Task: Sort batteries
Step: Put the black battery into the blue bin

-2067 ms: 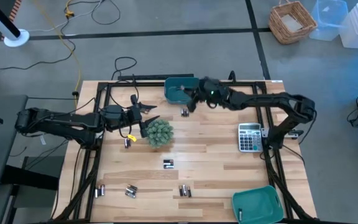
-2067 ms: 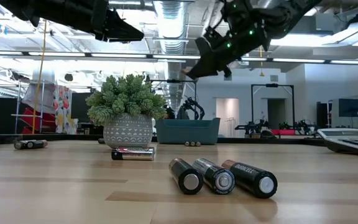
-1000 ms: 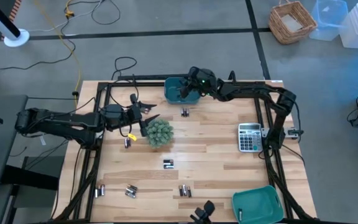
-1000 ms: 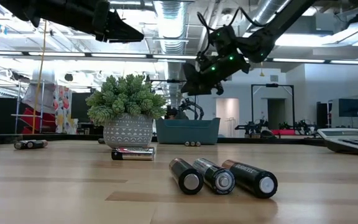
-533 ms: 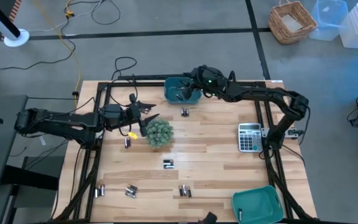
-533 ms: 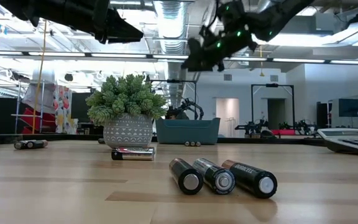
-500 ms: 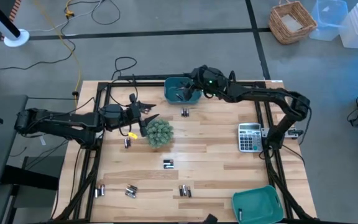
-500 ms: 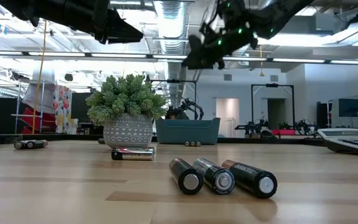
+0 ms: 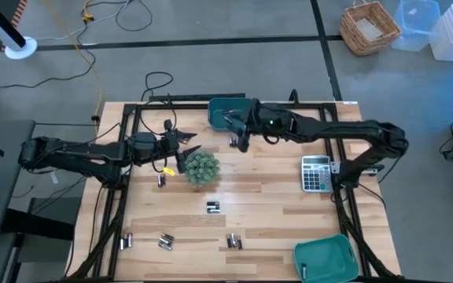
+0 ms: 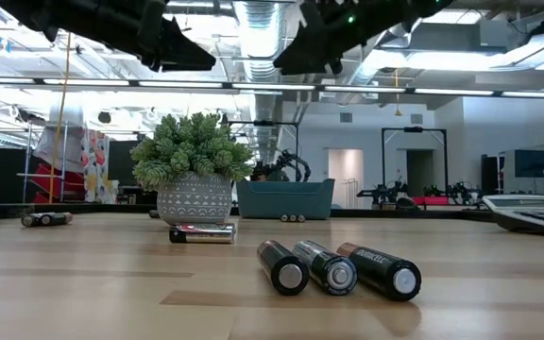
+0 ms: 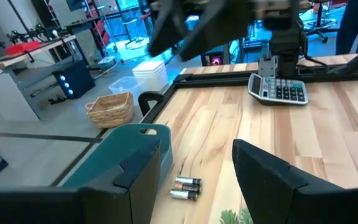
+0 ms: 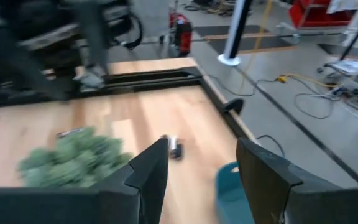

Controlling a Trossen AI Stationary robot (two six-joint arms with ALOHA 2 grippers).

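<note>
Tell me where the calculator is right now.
In the high view the calculator lies flat near the table's right edge, beside the right arm's base, with the nearer teal bin at the front right corner.

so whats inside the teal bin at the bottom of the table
One small dark battery lies against the left wall of the teal plastic bin; the rest of its floor looks bare.

Wooden table (image 9: 274, 189) carries batteries (image 9: 213, 207), plant (image 9: 200, 168), calculator (image 9: 314, 173).
</note>
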